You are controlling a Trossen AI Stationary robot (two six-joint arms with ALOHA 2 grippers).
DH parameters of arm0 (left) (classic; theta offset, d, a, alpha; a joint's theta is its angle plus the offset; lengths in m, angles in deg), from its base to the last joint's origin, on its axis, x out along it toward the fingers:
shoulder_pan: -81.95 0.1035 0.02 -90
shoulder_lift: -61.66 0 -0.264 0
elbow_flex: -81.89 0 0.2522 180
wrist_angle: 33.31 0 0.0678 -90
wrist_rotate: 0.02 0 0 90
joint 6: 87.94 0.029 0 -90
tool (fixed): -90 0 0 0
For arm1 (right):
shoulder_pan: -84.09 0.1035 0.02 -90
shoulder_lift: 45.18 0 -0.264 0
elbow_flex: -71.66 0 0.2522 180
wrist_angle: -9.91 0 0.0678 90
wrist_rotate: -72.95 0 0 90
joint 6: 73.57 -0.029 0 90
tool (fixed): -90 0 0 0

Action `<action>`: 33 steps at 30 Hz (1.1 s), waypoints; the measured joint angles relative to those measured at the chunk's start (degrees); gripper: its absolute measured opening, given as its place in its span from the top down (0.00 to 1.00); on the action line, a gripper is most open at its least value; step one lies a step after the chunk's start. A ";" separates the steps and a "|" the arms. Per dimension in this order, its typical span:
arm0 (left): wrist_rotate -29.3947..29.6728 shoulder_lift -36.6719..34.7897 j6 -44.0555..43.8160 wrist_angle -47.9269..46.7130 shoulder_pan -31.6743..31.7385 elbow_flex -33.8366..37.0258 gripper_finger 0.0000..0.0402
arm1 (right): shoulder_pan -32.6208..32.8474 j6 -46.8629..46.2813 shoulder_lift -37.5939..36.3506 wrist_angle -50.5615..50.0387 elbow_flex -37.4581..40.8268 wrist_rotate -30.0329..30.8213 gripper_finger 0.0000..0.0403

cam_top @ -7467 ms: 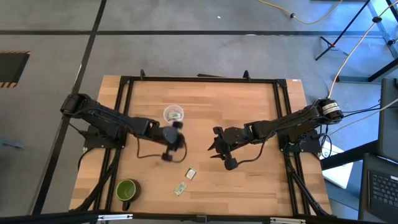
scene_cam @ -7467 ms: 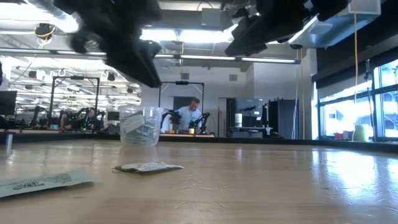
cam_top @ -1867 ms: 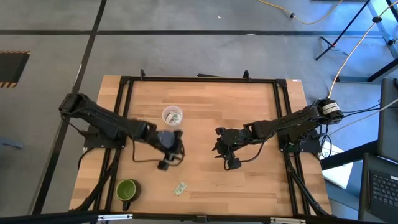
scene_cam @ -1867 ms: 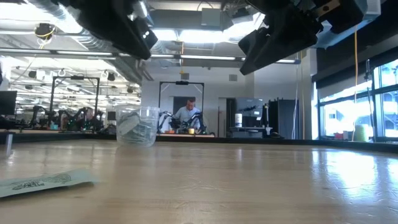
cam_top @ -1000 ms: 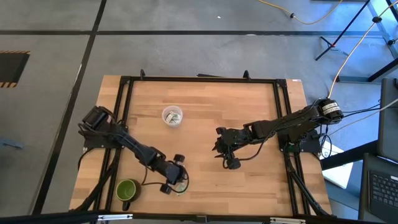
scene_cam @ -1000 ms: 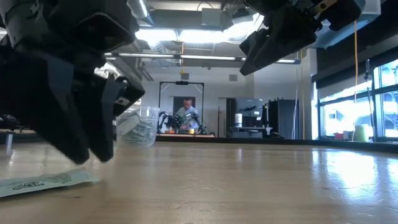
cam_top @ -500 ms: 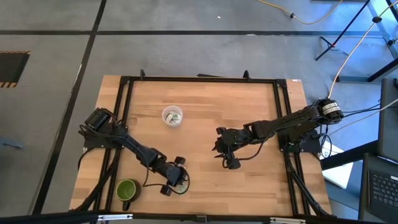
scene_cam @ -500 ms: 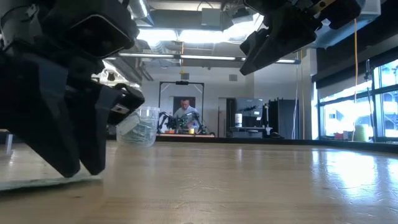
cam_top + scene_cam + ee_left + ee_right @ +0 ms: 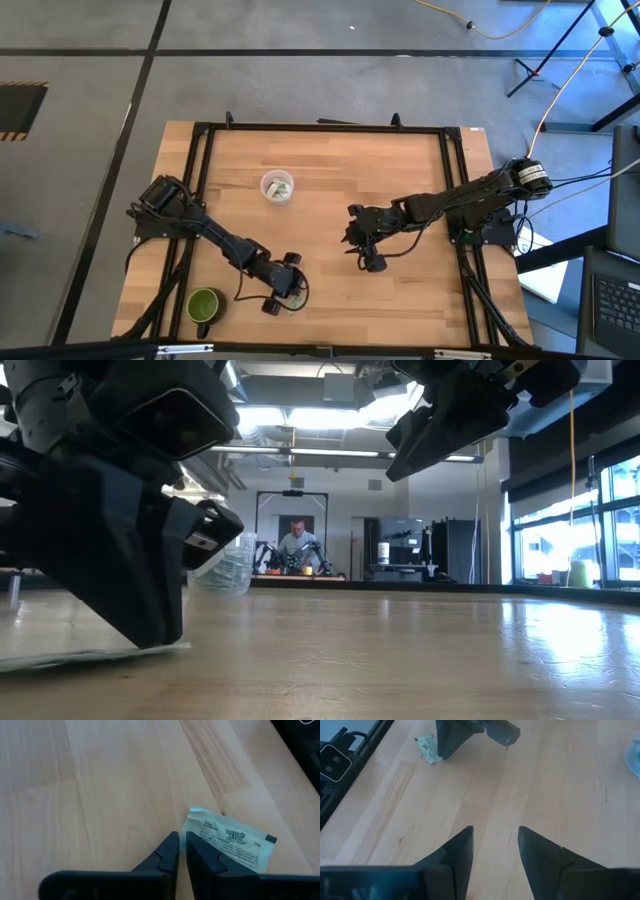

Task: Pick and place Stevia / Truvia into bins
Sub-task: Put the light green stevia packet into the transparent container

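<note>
One green-and-white Stevia sachet [image 9: 230, 843] lies flat on the wood near the table's front edge, left of centre. My left gripper [image 9: 292, 292] stands over it, slanting down, with its fingers shut at the sachet's end. The sachet also shows in the low view [image 9: 90, 656] and in the right wrist view [image 9: 427, 747]. The clear cup [image 9: 278, 186] stands on its base at the far left of the table and has sachets in it. My right gripper [image 9: 368, 262] hangs open above the table's middle, with nothing between its fingers [image 9: 495, 830]. My left gripper comes down at a slant onto one short end of the sachet [image 9: 192, 827]. Its two fingertips stand together there with only a slit between them. One finger [image 9: 207, 857] covers part of the sachet. The sachet lies flat on the table [image 9: 60, 658].
A green mug [image 9: 203, 306] stands at the front left, close to my left arm. Black frame rails [image 9: 200, 160] run along the table's edges. Bare wood lies between the two grippers and toward the right front.
My left gripper has come down and across to the sachet and its fingers have shut, from a clear gap to almost none. The sachet has stayed flat on the table. My right arm has kept still.
</note>
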 joint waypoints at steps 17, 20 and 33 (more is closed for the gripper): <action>-1.91 -6.31 3.26 -1.98 -0.04 0.82 1.00 | 0.00 -0.02 0.00 0.00 0.00 0.00 0.61; -1.27 -7.50 4.19 -1.77 0.18 0.65 1.00 | 0.00 -0.02 0.00 -0.04 0.00 0.00 0.61; -0.40 -17.07 5.35 -9.00 3.51 0.59 1.00 | 0.00 0.18 0.00 -0.11 0.00 0.02 0.61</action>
